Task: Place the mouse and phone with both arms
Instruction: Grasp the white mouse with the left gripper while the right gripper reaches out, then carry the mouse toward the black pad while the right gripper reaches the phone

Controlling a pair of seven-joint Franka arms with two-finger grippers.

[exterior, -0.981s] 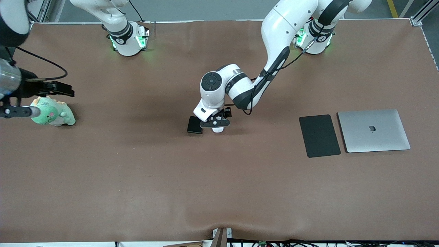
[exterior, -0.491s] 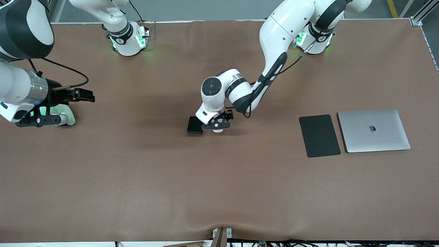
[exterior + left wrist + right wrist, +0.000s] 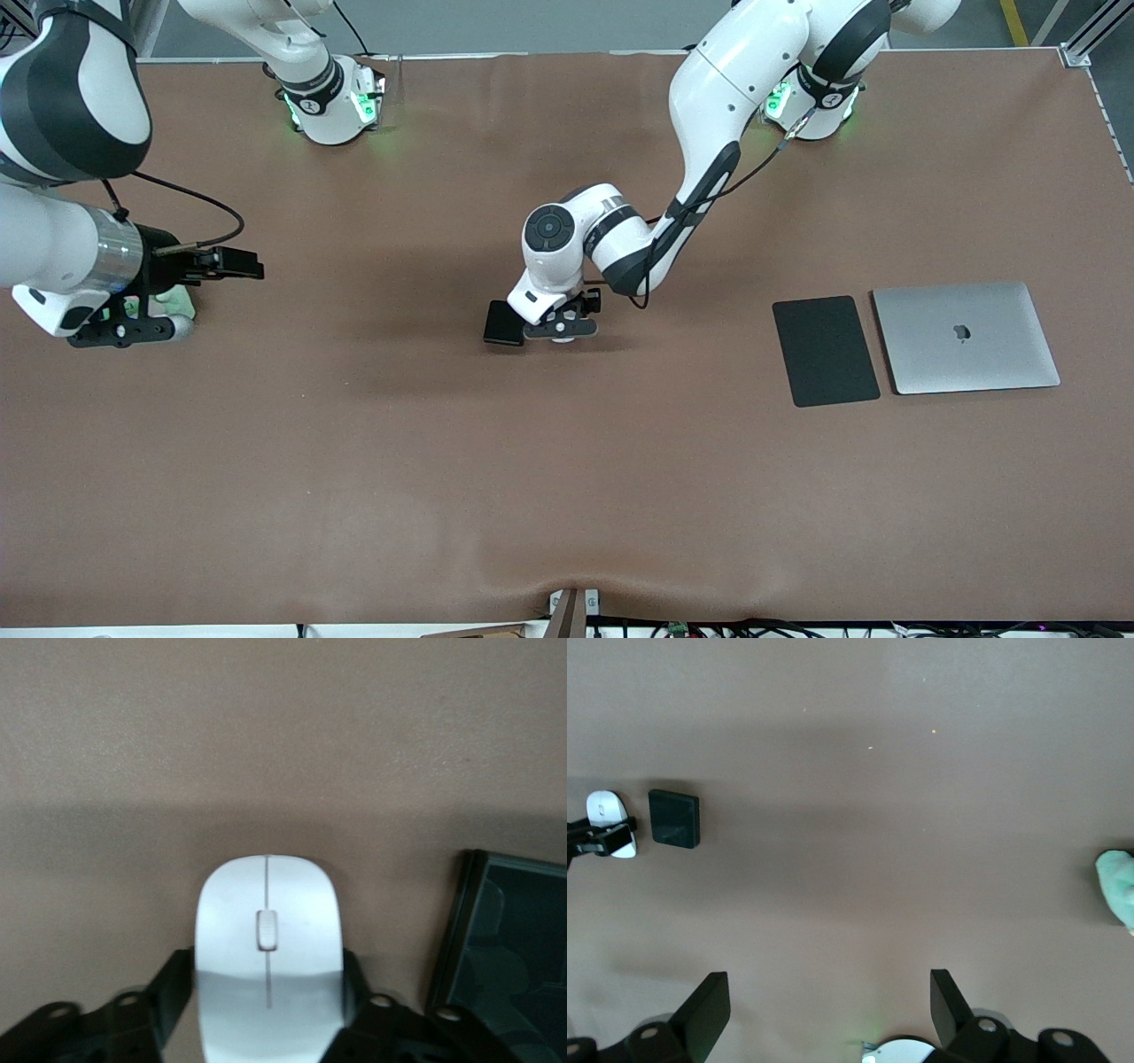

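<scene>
White mouse (image 3: 267, 948) sits half-hidden between left end effector (image 3: 266, 1005) fingers.

A wide counter (image 3: 567, 496) covered in brown matting fills the scene under even overhead light, its covering flat and smooth along the edge nearest the front camera. Grey floor shows past the counter's top edge, with a strip of yellow floor marking (image 3: 1016, 19) and a metal frame rail (image 3: 1091, 31) at the left arm's end.
</scene>
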